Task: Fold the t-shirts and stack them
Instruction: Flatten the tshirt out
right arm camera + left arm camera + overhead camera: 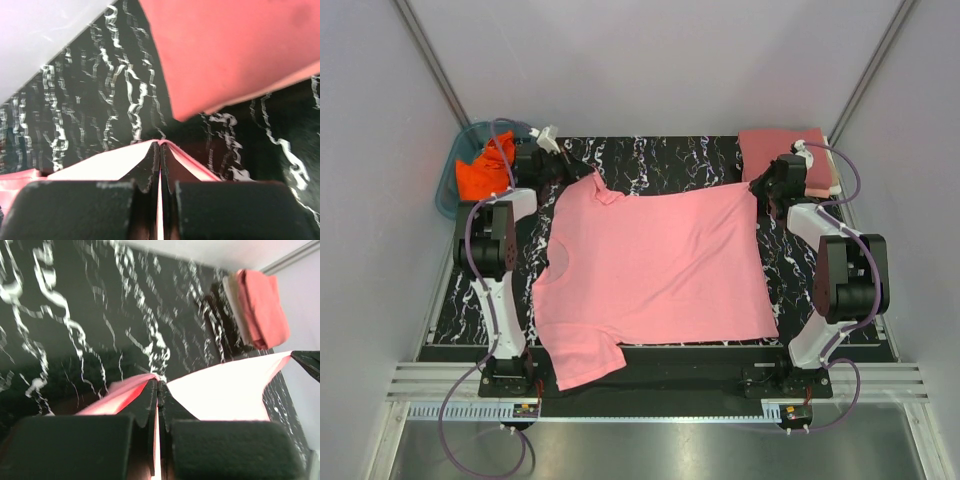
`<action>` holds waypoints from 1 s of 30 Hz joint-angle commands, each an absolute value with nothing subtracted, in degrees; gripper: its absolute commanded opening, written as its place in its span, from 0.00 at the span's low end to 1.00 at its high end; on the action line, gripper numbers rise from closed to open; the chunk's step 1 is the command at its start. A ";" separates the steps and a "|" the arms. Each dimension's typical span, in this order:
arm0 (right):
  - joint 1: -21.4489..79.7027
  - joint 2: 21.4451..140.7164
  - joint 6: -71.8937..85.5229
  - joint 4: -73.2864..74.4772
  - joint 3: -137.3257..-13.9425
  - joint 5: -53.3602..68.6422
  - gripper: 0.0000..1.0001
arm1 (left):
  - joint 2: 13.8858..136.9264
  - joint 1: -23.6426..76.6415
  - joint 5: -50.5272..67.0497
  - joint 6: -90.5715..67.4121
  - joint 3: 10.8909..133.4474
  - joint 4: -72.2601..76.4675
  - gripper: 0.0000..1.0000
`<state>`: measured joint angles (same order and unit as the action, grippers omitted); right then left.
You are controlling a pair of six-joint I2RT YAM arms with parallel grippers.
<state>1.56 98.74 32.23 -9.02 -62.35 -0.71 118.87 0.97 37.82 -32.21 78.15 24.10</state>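
Crosswise, light pink t-shirt (660, 265), collar (553, 257) leftward, hem (764, 265) rightward.

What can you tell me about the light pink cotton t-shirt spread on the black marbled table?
The light pink t-shirt is soft, plain, short-sleeved fabric, spread mostly flat on the black marbled table, neck to the left, one sleeve at the near edge. The left gripper pinches its far sleeve and the right gripper its far hem corner.

The black tabletop (660, 160), veined in white, is the reference. Plain pale grey walls (650, 60) enclose its far, left and right sides. A metal strut (430, 55) slants beyond each far corner. Aluminium rails (430, 380) and a brushed steel sheet (650, 450) adjoin its near edge.
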 commanded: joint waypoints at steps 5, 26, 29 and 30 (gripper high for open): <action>0.53 98.35 29.09 -5.63 -64.51 -7.03 0.00 | 126.46 2.63 41.31 -34.89 86.39 29.97 0.00; -1.49 98.61 28.30 -1.06 -67.67 -9.32 0.00 | 132.46 4.93 40.36 -38.25 93.52 26.15 0.00; -1.49 98.96 28.48 -0.97 -67.68 -8.09 0.00 | 131.23 3.87 35.34 -33.93 93.52 17.70 0.00; -1.49 99.23 28.74 -0.97 -67.68 -7.82 0.00 | 130.87 3.61 34.37 -32.79 93.52 16.01 0.00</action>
